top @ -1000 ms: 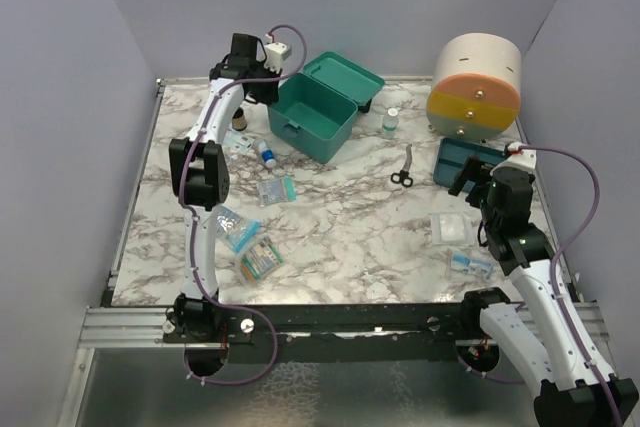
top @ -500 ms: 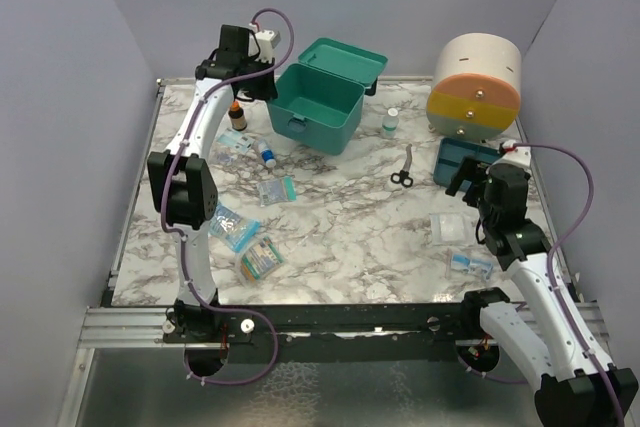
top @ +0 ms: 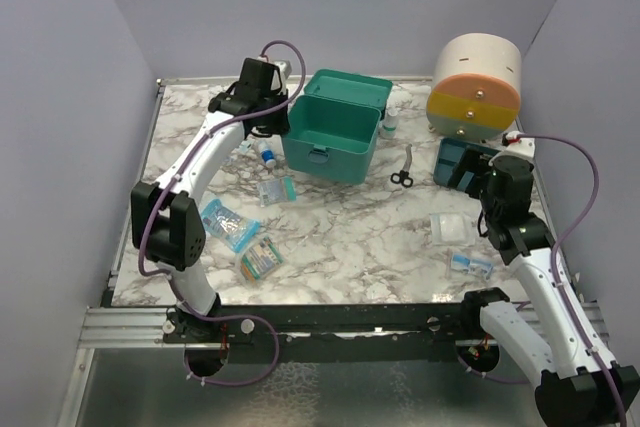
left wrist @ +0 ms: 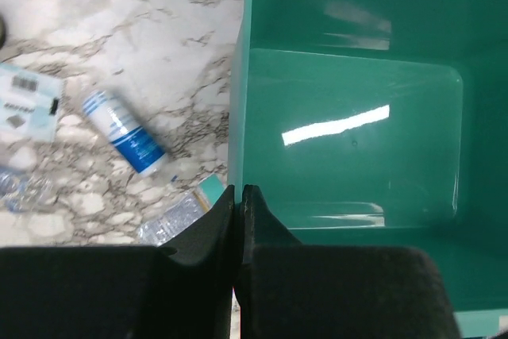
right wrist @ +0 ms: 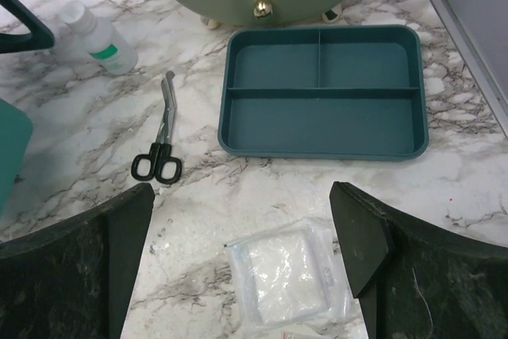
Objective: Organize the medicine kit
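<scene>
- Positioning appears to be the step: medicine kit (top: pixel 330 155), far-centre on the counter (top: pixel 350 232), with the closed left pincer (left wrist: pixel 238 196) at its left rim; a pinch is unconfirmed.
- Next, likely: loading the nearby blue-labelled bottle (left wrist: pixel 127 132).
- Kit: glossy teal, lid open, empty.
- Right pincer (right wrist: pixel 242 196): wide, empty.

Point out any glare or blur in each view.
Left wrist view: a bright glare streak crosses the floor of the medicine kit, and the shut left end effector is a dark, soft mass up close. Right wrist view: the teal tray is sharp, the open right end effector has fuzzy fingers. Top view: even light, no strong glare.
</scene>
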Controlling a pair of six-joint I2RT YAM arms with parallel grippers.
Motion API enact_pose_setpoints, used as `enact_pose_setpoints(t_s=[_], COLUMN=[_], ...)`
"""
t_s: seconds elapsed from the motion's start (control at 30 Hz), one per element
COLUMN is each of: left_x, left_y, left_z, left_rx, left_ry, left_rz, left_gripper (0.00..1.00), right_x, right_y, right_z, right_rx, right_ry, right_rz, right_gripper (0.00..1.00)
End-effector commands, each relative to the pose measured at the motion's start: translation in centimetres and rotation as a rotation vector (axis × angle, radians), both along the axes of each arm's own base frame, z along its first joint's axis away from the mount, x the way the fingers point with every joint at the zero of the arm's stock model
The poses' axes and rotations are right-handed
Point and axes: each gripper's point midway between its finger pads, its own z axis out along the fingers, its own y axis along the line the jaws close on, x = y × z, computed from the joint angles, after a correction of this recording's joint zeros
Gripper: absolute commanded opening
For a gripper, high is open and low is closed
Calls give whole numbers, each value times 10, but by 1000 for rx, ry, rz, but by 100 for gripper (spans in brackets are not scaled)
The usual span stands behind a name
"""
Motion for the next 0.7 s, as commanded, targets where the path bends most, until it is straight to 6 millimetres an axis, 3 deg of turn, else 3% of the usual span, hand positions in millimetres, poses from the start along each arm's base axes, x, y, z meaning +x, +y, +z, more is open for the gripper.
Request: enact_pose_setpoints(t_s=[0.0, 0.23, 0.37, 0.4, 0.67], left_x=[6, -34, -53, -58, -70], left_y=[19, 8, 0, 1, 13], left_z=[60, 64, 55, 45, 17], left_rx=[-75, -93, -97, -83, -85], left_ry=[-189, -217, -197, -179, -131], left_rz=[208, 278, 283, 290, 452], left_gripper=[0, 0, 0, 0, 0], right_x=[9, 11, 9, 8, 2], right_y=[0, 2, 4, 4, 4], right_z=[27, 25, 24, 23, 26], right_rx=[-33, -24, -5, -3, -2], right_ry=[-57, -47, -44, -42, -24], right_rz=[14, 24, 25, 25, 29], right_gripper=[95, 95, 95, 95, 95])
